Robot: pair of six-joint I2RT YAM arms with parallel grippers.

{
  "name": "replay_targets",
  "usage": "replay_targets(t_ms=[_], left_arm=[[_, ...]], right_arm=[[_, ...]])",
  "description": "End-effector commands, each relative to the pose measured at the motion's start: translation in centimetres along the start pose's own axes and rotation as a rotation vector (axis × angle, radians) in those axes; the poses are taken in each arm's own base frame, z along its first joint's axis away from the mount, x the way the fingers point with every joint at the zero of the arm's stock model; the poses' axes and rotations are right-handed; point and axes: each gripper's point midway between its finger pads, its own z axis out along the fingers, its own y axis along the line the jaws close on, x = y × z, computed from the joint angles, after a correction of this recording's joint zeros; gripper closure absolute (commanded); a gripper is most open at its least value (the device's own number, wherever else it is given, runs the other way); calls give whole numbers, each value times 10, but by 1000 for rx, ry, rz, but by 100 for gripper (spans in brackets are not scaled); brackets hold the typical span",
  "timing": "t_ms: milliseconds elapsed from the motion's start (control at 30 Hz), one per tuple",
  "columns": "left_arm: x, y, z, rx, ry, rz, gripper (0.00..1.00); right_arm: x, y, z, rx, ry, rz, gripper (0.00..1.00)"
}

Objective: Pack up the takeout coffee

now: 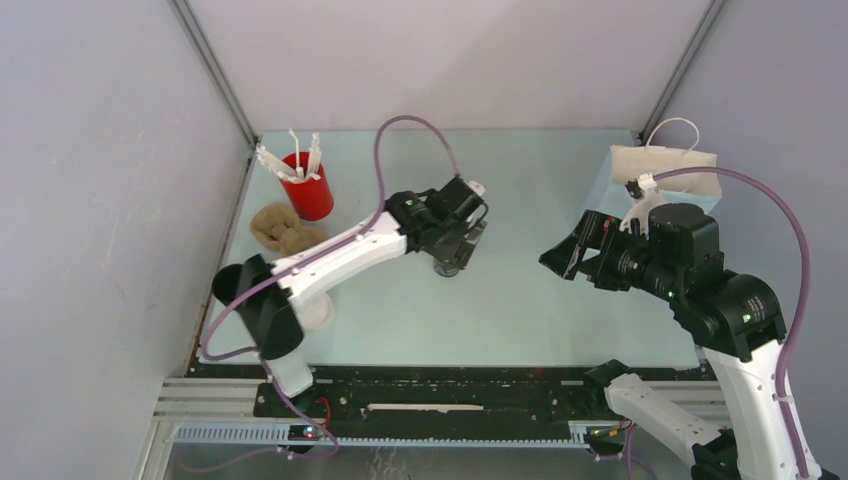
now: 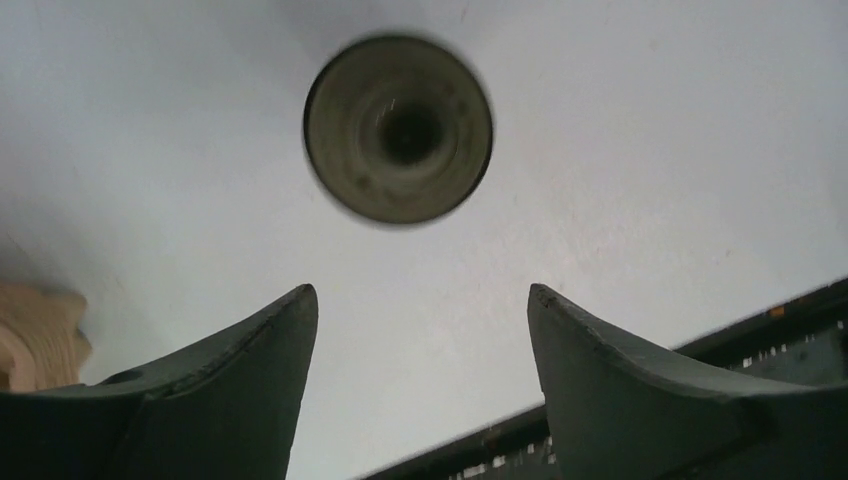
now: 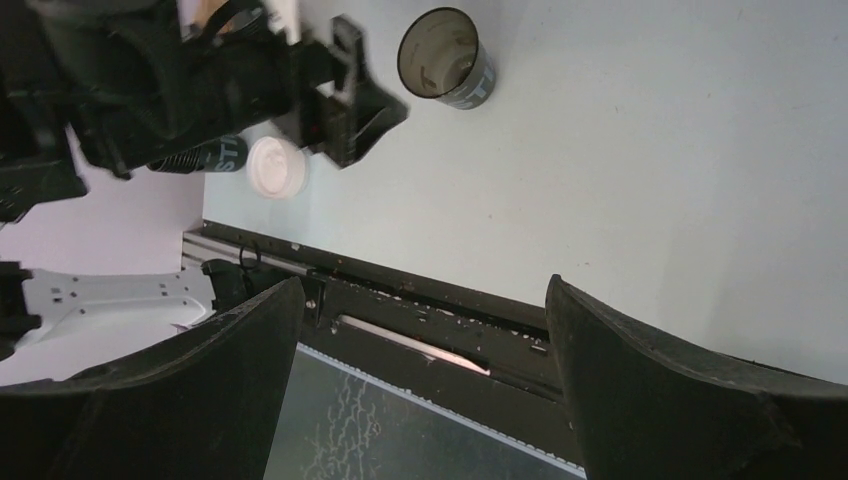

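We see the left hand (image 2: 422,290) open over a lidless dark cup (image 2: 398,128) mid-bench (image 1: 520,310), right hand (image 3: 425,282) spread wide, loose white lids at left of the right wrist view near the bench's front edge, open bench between the hands, paper bag (image 1: 665,170) at upper right of the top view.

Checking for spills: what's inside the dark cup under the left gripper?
The dark cup is lidless; only its ringed inner wall and dark bottom show. Blur hides whether liquid is there.
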Motion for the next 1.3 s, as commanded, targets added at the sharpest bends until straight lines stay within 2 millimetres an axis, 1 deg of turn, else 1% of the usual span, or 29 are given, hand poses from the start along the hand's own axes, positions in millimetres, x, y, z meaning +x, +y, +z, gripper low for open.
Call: replay_targets(t_ms=[0, 67, 133, 200, 233, 300, 367, 433, 467, 533, 633, 733, 800, 967, 1100, 1167, 1267], left_arm=[[25, 47, -58, 34, -59, -194, 18], [64, 75, -67, 29, -33, -317, 17], [106, 98, -70, 31, -1, -459, 17], [142, 115, -68, 43, 17, -598, 16], [158, 122, -67, 42, 24, -661, 16], [177, 134, -64, 46, 16, -757, 16], [186, 147, -59, 36, -12, -826, 16], [193, 158, -52, 8, 0, -879, 24], [190, 162, -52, 9, 3, -887, 26], [195, 177, -49, -66, 28, -928, 28], [208, 200, -33, -155, 61, -1013, 40], [213, 210, -21, -197, 87, -1032, 60], [217, 213, -16, -215, 97, -1030, 64], [221, 213, -6, -212, 119, -1027, 64], [223, 214, 1, -216, 138, -1018, 70], [225, 214, 3, -215, 147, -1010, 71], [227, 215, 4, -229, 161, -1004, 75]], right_arm=[[-6, -4, 10, 23, -11, -37, 0], [-4, -6, 15, 23, -4, -46, 0], [-2, -6, 22, 15, 8, -51, 0], [1, -5, 30, 1, 20, -51, 0], [2, -4, 32, -4, 28, -49, 0], [3, -1, 35, -17, 38, -48, 0], [6, 3, 36, -31, 46, -51, 0], [10, 5, 36, -37, 59, -55, 0], [11, 6, 36, -38, 65, -55, 0], [15, 7, 34, -44, 74, -58, 0], [17, 7, 29, -49, 71, -56, 0], [18, 8, 25, -55, 65, -51, 0], [19, 7, 22, -55, 61, -49, 0], [21, 3, 15, -46, 44, -40, 0], [24, 1, 14, -44, 44, -34, 0], [24, 0, 12, -44, 40, -30, 0], [25, 0, 10, -44, 37, -25, 0]])
